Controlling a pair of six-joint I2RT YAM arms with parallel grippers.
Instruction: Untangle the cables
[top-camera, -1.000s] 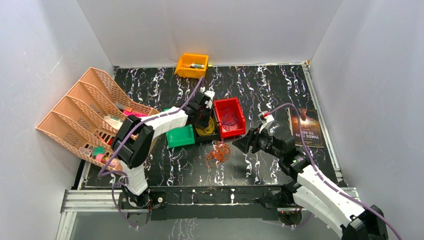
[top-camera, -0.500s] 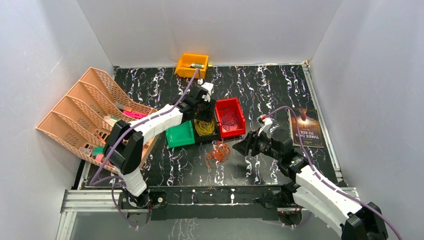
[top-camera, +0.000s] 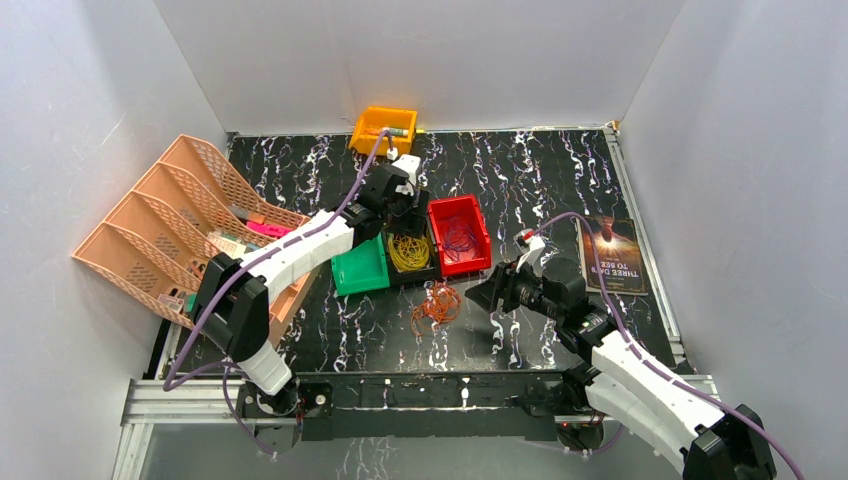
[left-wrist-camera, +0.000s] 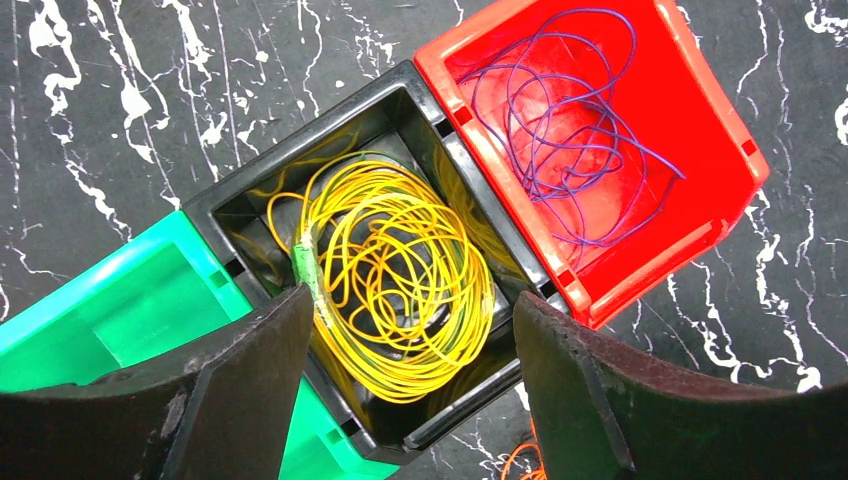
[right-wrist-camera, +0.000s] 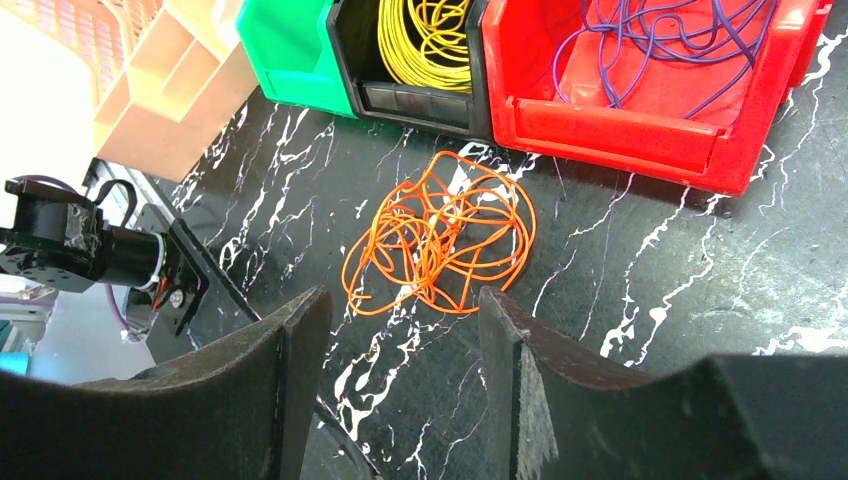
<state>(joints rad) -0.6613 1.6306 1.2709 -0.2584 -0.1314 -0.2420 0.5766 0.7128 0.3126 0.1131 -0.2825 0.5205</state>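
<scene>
Tabletop (right-wrist-camera: 650, 300) holds orange cable (right-wrist-camera: 440, 245) near right gripper (right-wrist-camera: 402, 300).

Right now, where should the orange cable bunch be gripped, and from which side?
Probably grip the orange cable bunch at its dense middle, where most loops cross, from straight above: it lies flat on the table, thin wire with nothing over it.

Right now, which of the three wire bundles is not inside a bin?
The orange bundle: it lies loose on the table, while the yellow one sits in the black bin and the purple one in the red bin.
</scene>
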